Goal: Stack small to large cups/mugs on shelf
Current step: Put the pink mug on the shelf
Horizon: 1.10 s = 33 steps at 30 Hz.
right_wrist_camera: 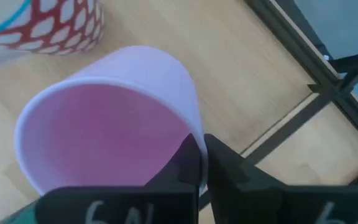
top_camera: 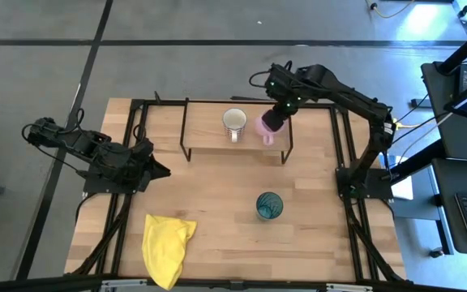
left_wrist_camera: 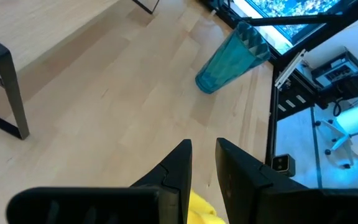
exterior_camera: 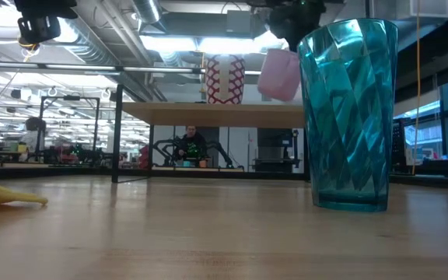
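Pink mug (top_camera: 265, 128): held tilted over the shelf's (top_camera: 205, 136) right end, rim pinched by the right gripper (right_wrist_camera: 201, 163), presumably for setting down just beside the red-patterned white mug (top_camera: 233, 122). Teal cup (top_camera: 269, 205): upright on the table (top_camera: 217, 219), toward its right edge. Left gripper (left_wrist_camera: 204, 163): idle at the left edge, fingers slightly apart, empty, near the yellow cloth (top_camera: 167, 246).

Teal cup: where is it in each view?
High: teal cup on table, in front of shelf.
Low: right foreground, upright.
Left wrist: far end of table.
Right wrist: not in it.
Shared landmark: the shelf, behind the cup.
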Available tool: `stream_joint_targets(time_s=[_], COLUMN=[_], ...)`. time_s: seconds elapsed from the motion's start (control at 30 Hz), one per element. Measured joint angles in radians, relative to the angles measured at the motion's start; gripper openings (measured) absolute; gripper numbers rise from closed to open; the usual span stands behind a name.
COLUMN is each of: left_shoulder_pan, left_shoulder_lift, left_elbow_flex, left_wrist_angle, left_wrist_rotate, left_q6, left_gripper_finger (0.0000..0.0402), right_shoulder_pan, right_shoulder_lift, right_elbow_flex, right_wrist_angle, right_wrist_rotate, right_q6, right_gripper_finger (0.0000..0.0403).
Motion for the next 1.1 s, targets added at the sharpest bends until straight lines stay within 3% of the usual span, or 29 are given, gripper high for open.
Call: stream_joint_targets(time_s=[1.1], left_shoulder_pan=[0.0], left_shoulder_lift=[0.003], left_elbow_flex=[0.0], left_wrist_angle=[0.0], left_wrist_rotate=[0.0], left_q6=[-0.034], left_gripper_finger=[0.0066], right_shoulder_pan=[-0.014], right_shoulder_lift=[0.043], right_elbow_flex=[0.0], right_wrist_angle=[-0.061], right_wrist_rotate=[-0.019], right_q6=[-0.004], right_gripper_finger=[0.0022])
